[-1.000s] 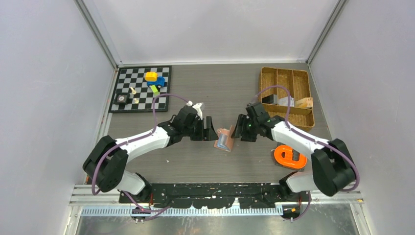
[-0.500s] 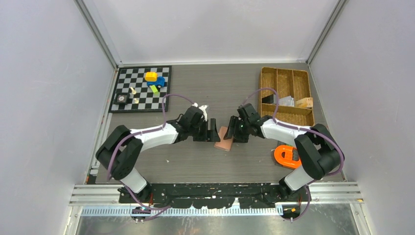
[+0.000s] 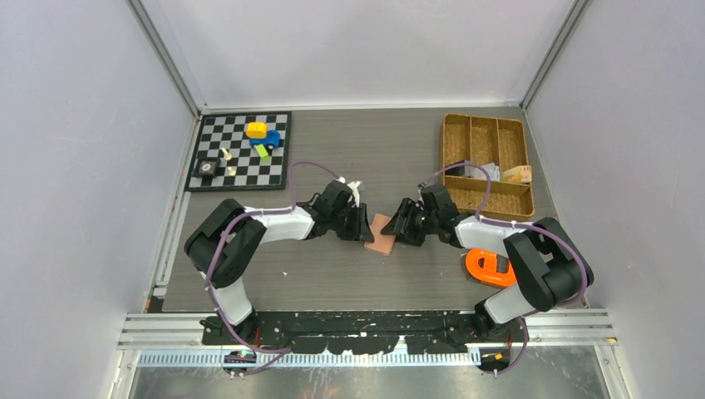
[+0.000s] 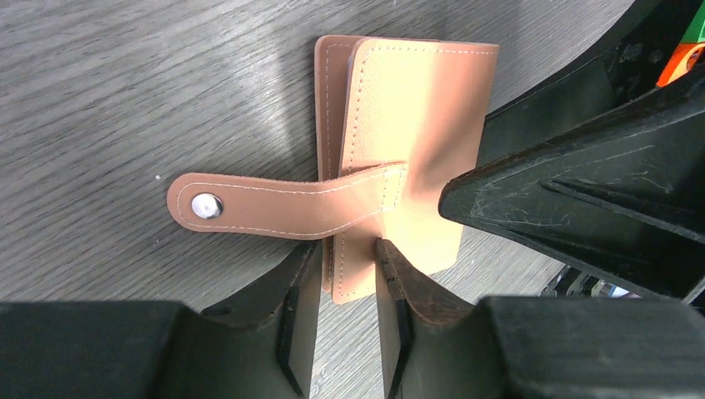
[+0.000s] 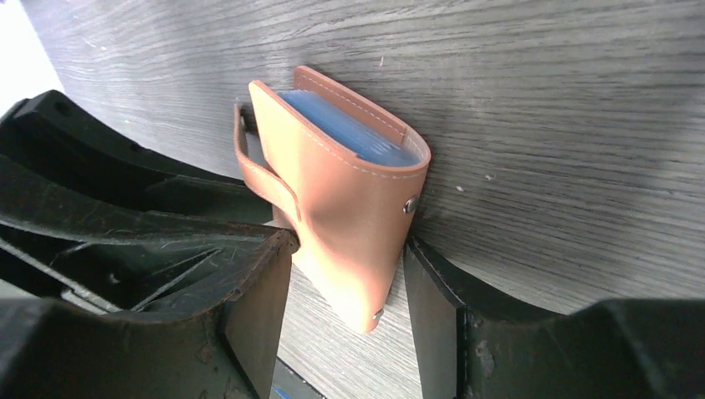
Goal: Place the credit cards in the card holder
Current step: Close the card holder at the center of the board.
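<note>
Both arms reach inward over the desk (image 3: 332,274) and meet at its middle. The woven tray (image 3: 441,141) sits well behind the right arm, with pale credit cards (image 3: 490,172) seemingly in it. The card holder (image 3: 382,237) lies folded between the claws, its long axis crosswise to them. The right claw (image 5: 349,245) clasps its two sides. The left claw (image 4: 347,249) straddles one corner, and I cannot tell whether it grips. The strap (image 4: 283,204) lies unsnapped.

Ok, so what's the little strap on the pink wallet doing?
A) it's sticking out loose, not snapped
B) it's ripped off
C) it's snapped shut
A: in the left wrist view the strap of the card holder sticks out sideways over the table, its snap button bare and fastened to nothing.
</note>
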Action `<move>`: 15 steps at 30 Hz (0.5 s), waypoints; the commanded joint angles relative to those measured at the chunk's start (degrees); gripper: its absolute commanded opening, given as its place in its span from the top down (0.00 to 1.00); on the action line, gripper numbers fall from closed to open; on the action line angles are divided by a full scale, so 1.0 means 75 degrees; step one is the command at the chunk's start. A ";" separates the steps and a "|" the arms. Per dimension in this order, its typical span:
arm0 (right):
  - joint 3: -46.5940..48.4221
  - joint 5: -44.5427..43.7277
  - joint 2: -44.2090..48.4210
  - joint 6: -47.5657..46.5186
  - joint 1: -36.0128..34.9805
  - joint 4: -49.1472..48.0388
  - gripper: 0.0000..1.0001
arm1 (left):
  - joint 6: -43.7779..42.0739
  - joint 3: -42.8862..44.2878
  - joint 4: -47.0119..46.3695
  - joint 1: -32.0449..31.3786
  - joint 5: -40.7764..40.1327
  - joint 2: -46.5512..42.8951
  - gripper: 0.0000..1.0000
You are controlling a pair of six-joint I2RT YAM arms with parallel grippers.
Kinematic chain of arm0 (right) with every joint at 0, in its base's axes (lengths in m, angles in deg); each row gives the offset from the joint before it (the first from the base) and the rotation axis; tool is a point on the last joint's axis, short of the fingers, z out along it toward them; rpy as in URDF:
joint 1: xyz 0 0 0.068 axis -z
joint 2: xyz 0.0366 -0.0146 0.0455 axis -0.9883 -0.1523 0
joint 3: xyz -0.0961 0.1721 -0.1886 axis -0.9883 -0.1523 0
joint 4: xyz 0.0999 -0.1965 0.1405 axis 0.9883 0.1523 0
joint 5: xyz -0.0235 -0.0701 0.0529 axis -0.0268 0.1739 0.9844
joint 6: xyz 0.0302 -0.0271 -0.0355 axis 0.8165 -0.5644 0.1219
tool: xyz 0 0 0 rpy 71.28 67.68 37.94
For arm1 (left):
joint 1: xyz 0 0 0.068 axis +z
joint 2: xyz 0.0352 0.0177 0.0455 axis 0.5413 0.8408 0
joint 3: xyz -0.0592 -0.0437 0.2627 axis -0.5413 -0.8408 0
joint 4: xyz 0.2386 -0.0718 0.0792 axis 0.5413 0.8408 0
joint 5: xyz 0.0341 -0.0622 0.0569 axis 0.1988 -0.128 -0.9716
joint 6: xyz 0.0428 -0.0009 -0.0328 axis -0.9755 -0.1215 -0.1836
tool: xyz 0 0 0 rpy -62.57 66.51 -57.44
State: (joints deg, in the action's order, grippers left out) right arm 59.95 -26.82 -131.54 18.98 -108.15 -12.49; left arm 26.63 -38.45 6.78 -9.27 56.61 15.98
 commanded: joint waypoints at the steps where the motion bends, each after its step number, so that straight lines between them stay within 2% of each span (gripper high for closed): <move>1: -0.0728 0.0259 -0.0070 0.0338 0.0105 -0.1224 0.42 | 0.0017 -0.0180 0.0042 -0.0031 -0.0201 0.0267 0.72; 7: -0.1106 0.0699 -0.0775 0.0518 0.0116 -0.2665 0.42 | 0.0309 -0.0590 -0.0459 -0.0032 0.0070 0.0424 0.76; 9: -0.1232 0.0902 -0.1080 0.0656 0.0115 -0.3573 0.42 | 0.0398 -0.0671 -0.0719 -0.0021 0.0237 0.0513 0.77; 12: -0.1335 0.1136 -0.1318 0.0822 0.0106 -0.4327 0.47 | 0.0470 -0.0766 -0.1084 -0.0019 0.0445 0.0559 0.78; 15: -0.1326 0.1225 -0.1225 0.0811 0.0104 -0.4449 0.57 | 0.0468 -0.0792 -0.1315 -0.0008 0.0587 0.0528 0.78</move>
State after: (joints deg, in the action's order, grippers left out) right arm 51.39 -18.93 -138.89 24.97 -106.12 -42.69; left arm 30.98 -42.38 -0.83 -7.63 60.02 16.46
